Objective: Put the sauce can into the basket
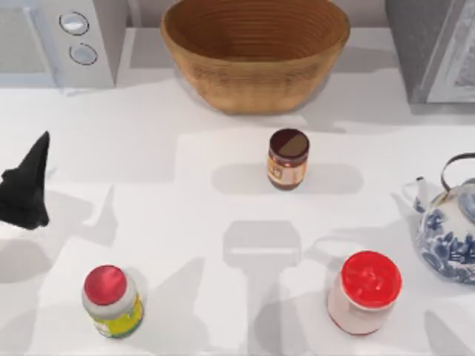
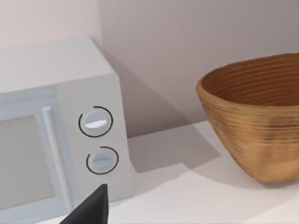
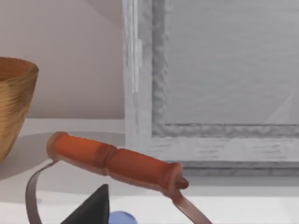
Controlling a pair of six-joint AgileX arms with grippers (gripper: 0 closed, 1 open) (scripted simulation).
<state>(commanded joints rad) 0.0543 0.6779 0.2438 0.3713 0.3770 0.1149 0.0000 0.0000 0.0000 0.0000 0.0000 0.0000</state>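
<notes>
Tan-brown basket [image 1: 256, 55], sauce can [image 1: 288, 159] — dark-brown top, orange label

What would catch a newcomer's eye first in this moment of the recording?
The big woven basket at the table's far middle dominates, with the small sauce can standing alone just in front of it. Two red-lidded jars stand along the near edge, and a blue-and-white teapot sits at the right edge. The left gripper hangs at the left.

Basket [image 1: 256, 55] at counter [image 1: 185, 200] back centre, sauce can [image 1: 288, 159] just in front. Microwave [image 1: 63, 41] back left. Teapot [image 1: 449, 230] at right edge. Two jars at front: one left [image 1: 111, 300], one right [image 1: 364, 291]. Left tool [image 1: 26, 185] at left edge.
</notes>
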